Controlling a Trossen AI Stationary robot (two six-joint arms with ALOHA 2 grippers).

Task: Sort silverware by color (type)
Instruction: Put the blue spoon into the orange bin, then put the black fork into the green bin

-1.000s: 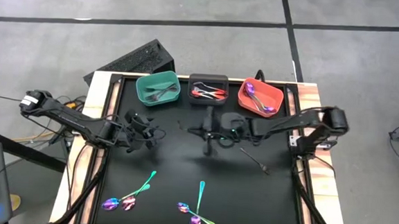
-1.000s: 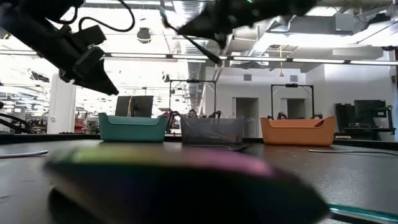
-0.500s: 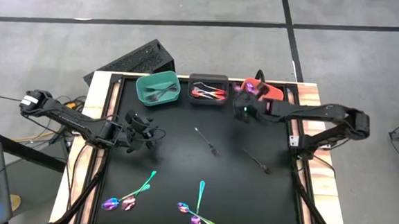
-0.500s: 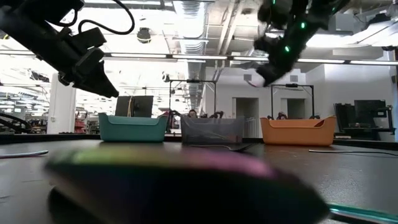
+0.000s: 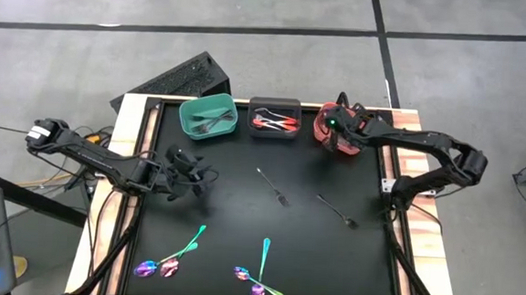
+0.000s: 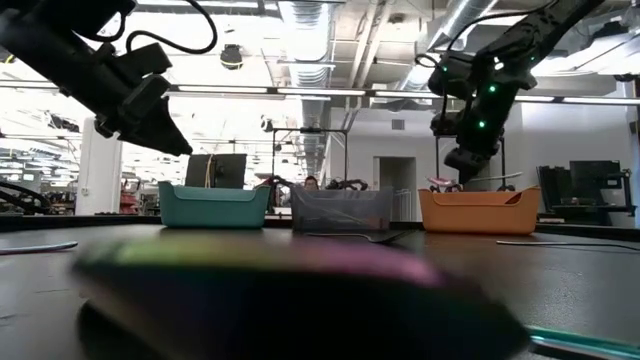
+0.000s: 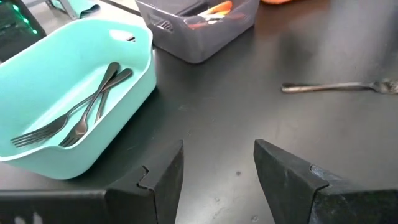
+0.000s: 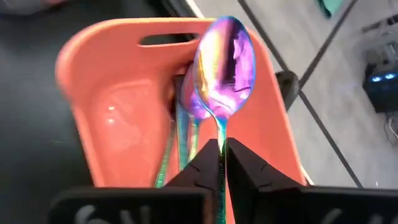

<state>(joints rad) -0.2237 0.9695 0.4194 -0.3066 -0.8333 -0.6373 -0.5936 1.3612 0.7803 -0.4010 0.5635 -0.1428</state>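
Note:
My right gripper [image 5: 339, 132] hangs over the orange bin [image 5: 322, 136], shut on an iridescent purple-teal spoon [image 8: 224, 68]. More iridescent pieces lie inside that bin [image 8: 180, 124]. My left gripper [image 5: 197, 175] is open above the table's left part, near the teal bin [image 5: 208, 117], which holds grey forks [image 7: 81, 118]. The dark grey bin [image 5: 274, 118] holds orange-red handled pieces. Two grey pieces [image 5: 272, 186] [image 5: 337, 211] lie flat mid-table. Iridescent pieces [image 5: 181, 252] [image 5: 260, 274] lie near the front edge. My right gripper pinches the spoon's thin handle [image 8: 219, 134] between its two fingers [image 8: 245, 165]. The handle runs along the fingers and the bowl [image 8: 225, 59] sticks out past their tips. The spoon is lifted clear, above the inside of the orange bin [image 8: 112, 112].
The three bins stand in a row along the table's far edge [image 6: 478, 210]. A raised wooden frame [image 5: 135, 140] borders the black table. A dark box [image 5: 180, 77] lies on the floor behind the teal bin. Open black surface lies between the two arms.
My right gripper has travelled from the middle of the table toward the far right, carrying the iridescent spoon, and now hangs over the orange bin. A grey piece it had covered now shows mid-table. The left arm has kept still.

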